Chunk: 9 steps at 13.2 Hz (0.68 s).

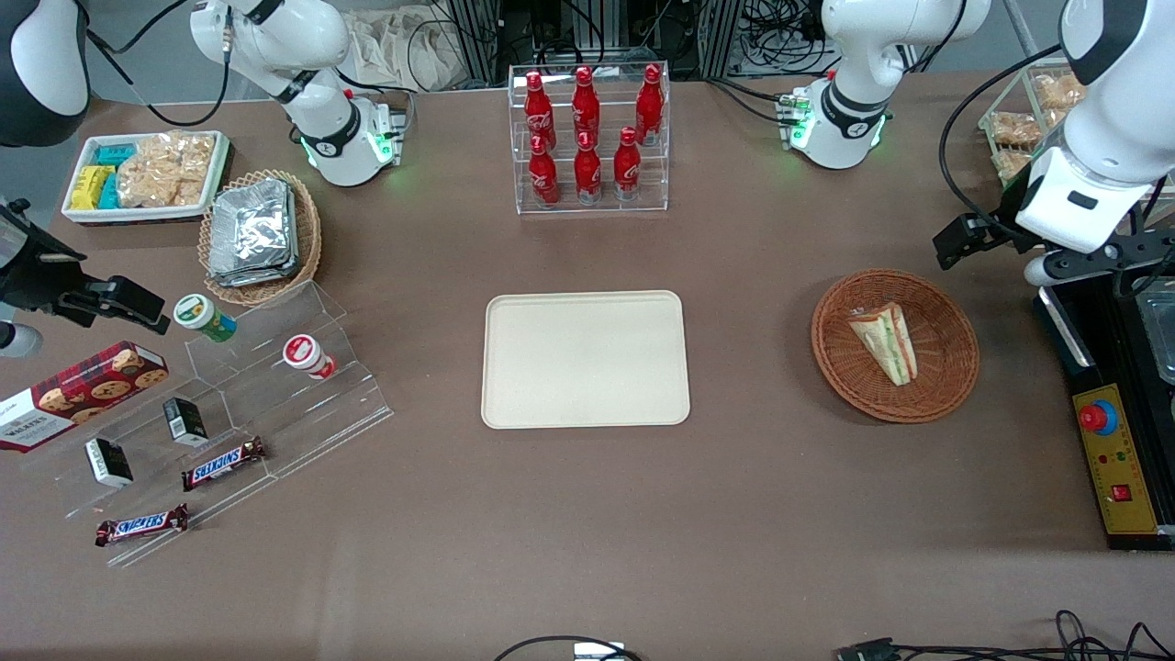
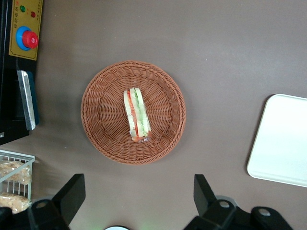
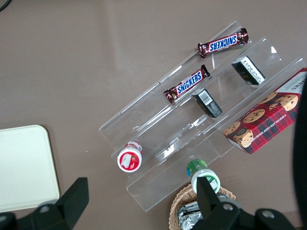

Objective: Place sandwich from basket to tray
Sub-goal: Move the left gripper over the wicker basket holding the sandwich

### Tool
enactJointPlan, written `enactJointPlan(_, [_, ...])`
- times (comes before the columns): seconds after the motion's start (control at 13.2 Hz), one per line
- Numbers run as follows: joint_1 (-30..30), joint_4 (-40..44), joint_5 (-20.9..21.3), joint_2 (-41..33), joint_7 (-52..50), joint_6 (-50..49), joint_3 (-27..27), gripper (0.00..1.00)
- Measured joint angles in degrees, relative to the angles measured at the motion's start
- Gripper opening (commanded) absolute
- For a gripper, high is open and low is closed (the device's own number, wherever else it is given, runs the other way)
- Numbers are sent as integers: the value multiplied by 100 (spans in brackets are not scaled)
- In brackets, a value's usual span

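The sandwich (image 1: 886, 341), a pale wedge with green and red filling, lies in the middle of the round reddish-brown basket (image 1: 955, 367) toward the working arm's end of the table. The cream tray (image 1: 586, 360) sits bare at the table's centre, a good gap from the basket. In the left wrist view the sandwich (image 2: 136, 117) rests on its side in the basket (image 2: 103, 115), with a corner of the tray (image 2: 283, 143) beside it. My left gripper (image 2: 138, 196) hangs high over bare table just off the basket's rim. It is open wide and holds nothing.
A black control box with a red button (image 1: 1115, 459) lies beside the basket at the table's edge, with a wire basket of snacks (image 2: 14, 177) close by. A rack of red bottles (image 1: 587, 138) stands farther from the camera than the tray. Acrylic steps with snacks (image 1: 229, 404) lie toward the parked arm's end.
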Motion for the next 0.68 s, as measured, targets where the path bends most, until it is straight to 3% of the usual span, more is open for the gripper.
enactJointPlan(0.68, [11, -222, -78, 3, -268, -17, 9, 100])
